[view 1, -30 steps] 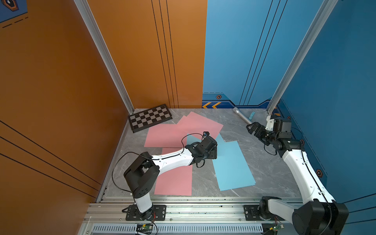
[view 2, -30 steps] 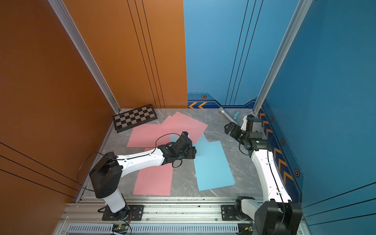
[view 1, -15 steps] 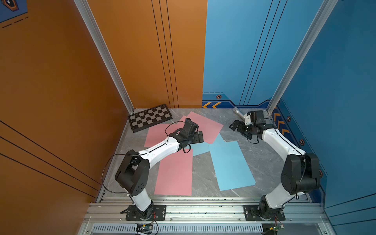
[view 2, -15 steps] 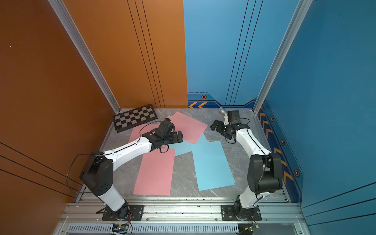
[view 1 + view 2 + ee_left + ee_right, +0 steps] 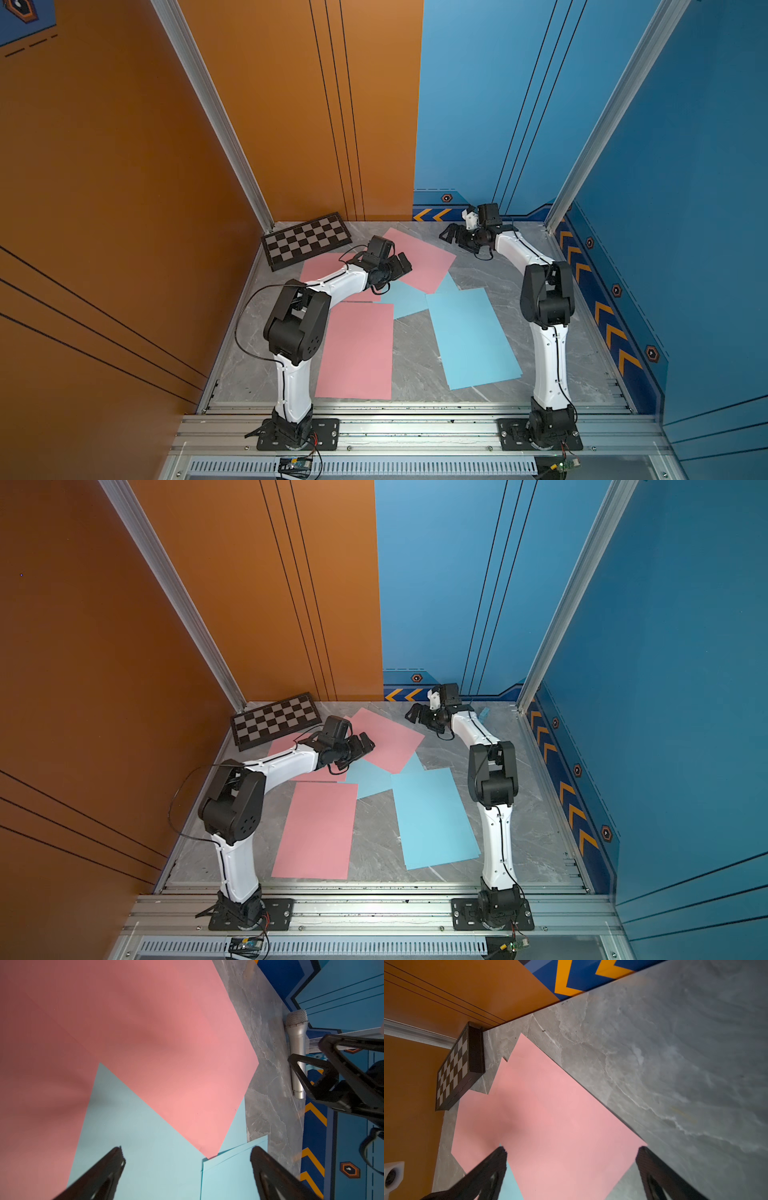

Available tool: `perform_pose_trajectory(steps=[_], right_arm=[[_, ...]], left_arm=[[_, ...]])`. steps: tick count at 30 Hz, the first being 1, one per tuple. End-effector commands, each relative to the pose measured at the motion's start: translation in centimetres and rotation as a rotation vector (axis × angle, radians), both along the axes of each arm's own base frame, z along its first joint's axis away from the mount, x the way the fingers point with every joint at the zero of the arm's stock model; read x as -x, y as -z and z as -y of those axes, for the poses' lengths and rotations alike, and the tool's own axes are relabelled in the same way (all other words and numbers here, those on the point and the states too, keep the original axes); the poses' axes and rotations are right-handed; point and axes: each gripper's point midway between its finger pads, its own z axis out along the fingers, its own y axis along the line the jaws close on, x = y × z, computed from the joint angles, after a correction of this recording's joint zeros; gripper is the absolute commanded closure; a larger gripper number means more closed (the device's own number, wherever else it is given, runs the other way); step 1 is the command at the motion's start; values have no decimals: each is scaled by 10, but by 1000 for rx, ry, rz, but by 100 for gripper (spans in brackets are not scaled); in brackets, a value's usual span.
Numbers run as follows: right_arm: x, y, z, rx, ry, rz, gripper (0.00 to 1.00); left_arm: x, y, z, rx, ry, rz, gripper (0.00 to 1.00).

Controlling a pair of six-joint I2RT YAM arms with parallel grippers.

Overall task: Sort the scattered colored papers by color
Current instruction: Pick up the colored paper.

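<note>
Left wrist view: the left hand (image 5: 187, 1152) is spread wide, holding nothing, above overlapping colored papers (image 5: 158, 1053). The right hand (image 5: 572, 1150) is likewise spread, empty. Both top views place the colored papers lower center on the counter (image 5: 415, 353).

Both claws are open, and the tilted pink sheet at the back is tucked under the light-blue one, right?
Not quite: the tilted pink sheet lies over the light-blue sheet, covering part of it, as the left wrist view shows. The left gripper and right gripper are indeed open.
</note>
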Motion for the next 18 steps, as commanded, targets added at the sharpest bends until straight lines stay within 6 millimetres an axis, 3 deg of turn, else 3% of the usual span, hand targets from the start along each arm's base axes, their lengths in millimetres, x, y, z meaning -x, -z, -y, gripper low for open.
perform_pose_trajectory(steps=[1,11,18], right_arm=[[-5,-2,-18,0,-95,25,1],[-20,29,-36,-35,-141,-7,2],[-13,52,-47,-65,-161,-70,3]], left_arm=[[-15,-3,8,88,-19,-13,2],[-28,37,12,90,-46,-98,2],[-22,41,4,39,-62,-116,2]])
